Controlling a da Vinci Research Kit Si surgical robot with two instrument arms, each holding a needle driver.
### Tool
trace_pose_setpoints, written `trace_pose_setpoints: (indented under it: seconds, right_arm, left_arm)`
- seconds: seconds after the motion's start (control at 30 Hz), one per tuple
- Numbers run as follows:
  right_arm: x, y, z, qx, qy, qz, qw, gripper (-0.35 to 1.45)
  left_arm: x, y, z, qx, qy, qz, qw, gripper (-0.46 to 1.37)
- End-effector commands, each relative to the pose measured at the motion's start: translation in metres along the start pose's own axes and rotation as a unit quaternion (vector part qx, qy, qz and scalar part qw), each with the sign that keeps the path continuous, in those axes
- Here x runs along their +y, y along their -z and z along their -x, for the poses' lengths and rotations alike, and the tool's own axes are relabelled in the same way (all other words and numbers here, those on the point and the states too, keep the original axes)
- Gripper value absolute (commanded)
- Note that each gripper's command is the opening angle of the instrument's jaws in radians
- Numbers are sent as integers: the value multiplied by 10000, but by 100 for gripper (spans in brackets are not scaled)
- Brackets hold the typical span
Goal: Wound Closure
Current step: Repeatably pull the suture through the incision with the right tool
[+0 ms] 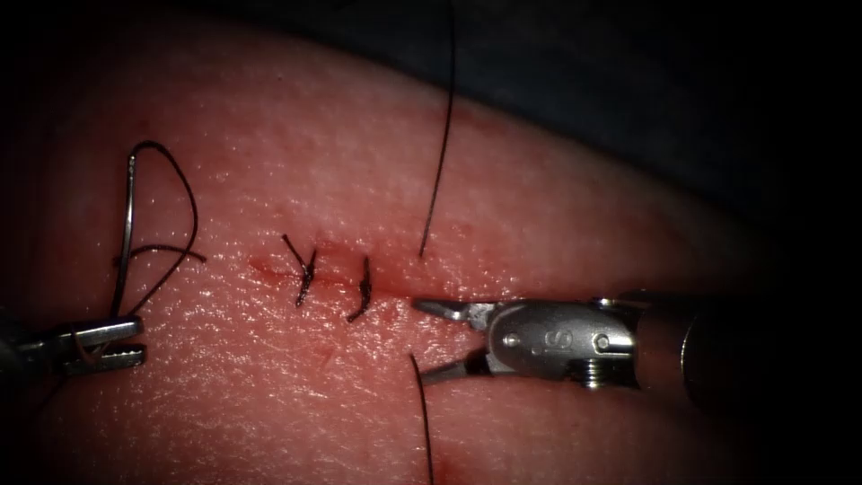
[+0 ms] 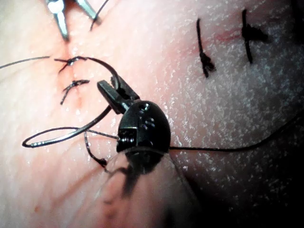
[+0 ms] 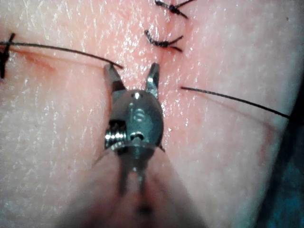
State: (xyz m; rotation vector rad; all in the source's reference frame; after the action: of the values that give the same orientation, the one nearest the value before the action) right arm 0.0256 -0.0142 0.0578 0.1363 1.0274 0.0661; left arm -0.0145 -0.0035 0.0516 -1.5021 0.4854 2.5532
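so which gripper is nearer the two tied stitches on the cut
Right. The right gripper is open just right of the stitches, one jaw tip at the cut line. The left gripper sits far left, shut on the needle.
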Motion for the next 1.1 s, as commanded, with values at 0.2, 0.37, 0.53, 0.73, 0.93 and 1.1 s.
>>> trace_pose_setpoints:
  seconds: [0.2,0.37,0.53,0.73,0.93,1.1]
  right_arm:
    - [-1,-5,-2,27,23,-30,10000,89]
    - [-3,-6,-2,70,78,-115,9999,74]
    - [-9,-10,1,56,123,-159,9998,64]
    - [-16,-13,5,51,159,-303,9994,37]
    - [-19,-12,4,-80,182,-600,9980,-35]
    - [-17,-10,-1,-73,168,-536,9984,-35]
  left_arm:
    - [0,0,0,-2,0,23,10000,-35]
    - [0,0,0,-2,0,23,10000,-35]
    - [0,0,0,-2,0,24,10000,-35]
    - [0,1,0,-1,0,26,10000,-35]
    - [0,1,0,0,0,26,10000,-35]
    - [0,1,0,1,1,27,10000,-35]
